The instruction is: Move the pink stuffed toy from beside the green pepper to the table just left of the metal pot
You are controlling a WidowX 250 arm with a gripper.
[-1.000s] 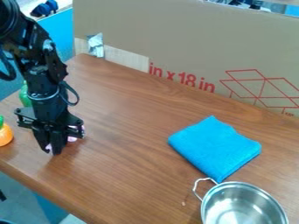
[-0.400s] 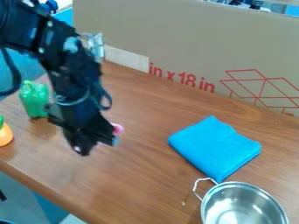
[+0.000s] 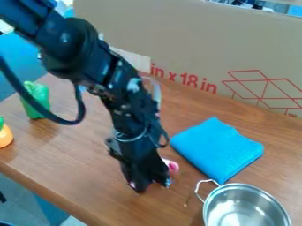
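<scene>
round silver metal pot [image 3: 245, 209]: near the black two-finger gripper [image 3: 145, 184], inner base visible. gripper: closed on a small pink object [image 3: 171, 167]; exact finger gap cannot be told. brown wood-grain table [image 3: 77, 154]: folded blue cloth [image 3: 217, 148] near the gripper; green toy pepper [image 3: 38, 99] well apart from it. brown cardboard panel [image 3: 189, 39]: behind the gripper. change: gripper and pink object have moved toward the pot.

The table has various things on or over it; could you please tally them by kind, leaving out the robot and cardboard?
Toy food (green pepper, orange toy): 2
Cloth: 1
Pot: 1
Pink item in the tool, partly hidden: 1
Total: 5
</scene>
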